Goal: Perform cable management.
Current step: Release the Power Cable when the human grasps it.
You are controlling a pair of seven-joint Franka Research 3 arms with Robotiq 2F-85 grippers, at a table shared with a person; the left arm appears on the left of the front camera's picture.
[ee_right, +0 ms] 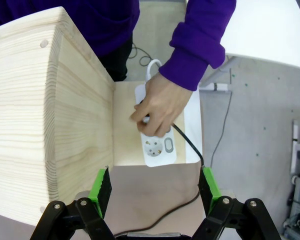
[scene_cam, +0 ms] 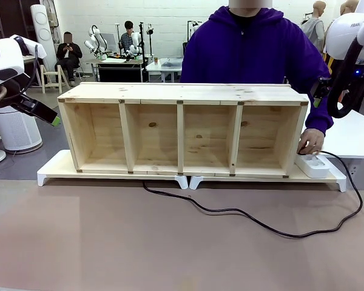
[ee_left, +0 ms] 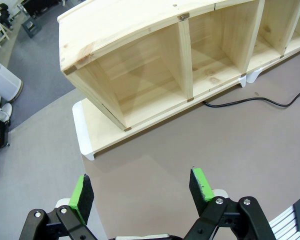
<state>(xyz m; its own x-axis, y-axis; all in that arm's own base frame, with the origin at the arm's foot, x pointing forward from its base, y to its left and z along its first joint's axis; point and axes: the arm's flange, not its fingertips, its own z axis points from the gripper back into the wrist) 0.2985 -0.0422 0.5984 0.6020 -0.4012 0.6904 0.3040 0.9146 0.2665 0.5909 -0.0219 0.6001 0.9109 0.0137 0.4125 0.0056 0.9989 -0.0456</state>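
The right gripper (ee_right: 155,187) hangs above the end of the wooden shelf unit (scene_cam: 182,130), its green-padded fingers (ee_right: 101,188) spread wide apart and holding nothing. Just beyond the fingertips, between the two of them, a white power strip (ee_right: 157,145) lies on the wooden riser (scene_cam: 54,167) that carries the shelf unit, close against the unit's end wall. The person's hand (ee_right: 160,107), coming out of a purple sleeve (ee_right: 200,45), rests on top of the strip, covering its middle, and seems to pinch something dark there; I cannot tell whether it is the plug. The cable (ee_right: 187,145) leaves the strip from under that hand, passes inside the far-side finger and trails back under the gripper across the brown surface (scene_cam: 170,242). Seen from the front, it runs out from beneath the riser's middle, lies in a long loose curve over the surface and loops up to the strip. The left gripper (ee_left: 142,192) hovers over bare surface near the other end of the shelf unit, fingers (ee_left: 82,192) likewise well apart and empty; a stretch of cable (ee_left: 250,102) lies far ahead of them, at the riser's foot.
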